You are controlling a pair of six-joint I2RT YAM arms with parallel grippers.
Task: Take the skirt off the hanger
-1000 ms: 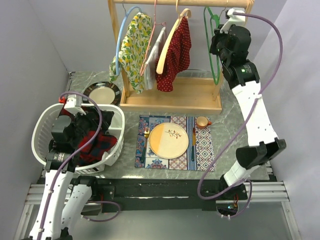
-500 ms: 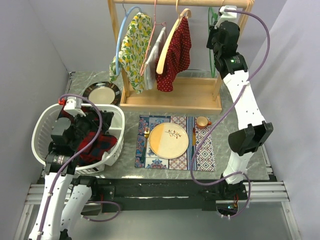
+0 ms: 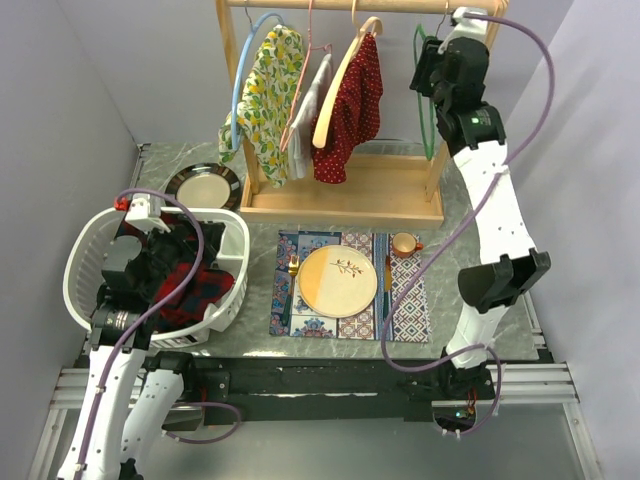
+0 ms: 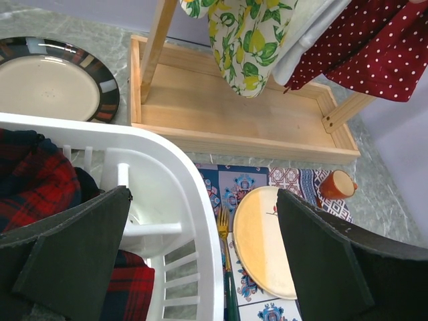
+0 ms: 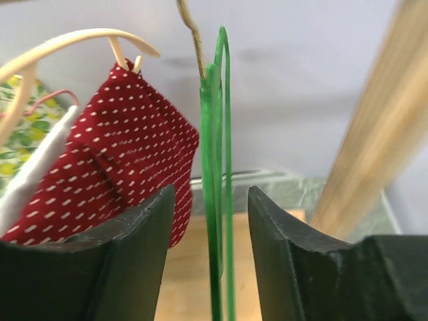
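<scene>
The skirt, red and dark plaid, lies crumpled in the white laundry basket; the left wrist view shows it as well. My left gripper hovers over the basket, open and empty. An empty green hanger hangs from the wooden rail at its right end. My right gripper is up beside it, open. In the right wrist view the green hanger runs between the parted fingers of the right gripper, with a gap on each side.
The wooden rack also carries a lemon-print garment, a white one and a red dotted one. A dark-rimmed plate sits at the left; a patterned mat holds a plate, cutlery and a cup.
My right gripper has opened off the green hanger, which now hangs on the rail; the arm shifted a little sideways beforehand. The left arm barely moved.
</scene>
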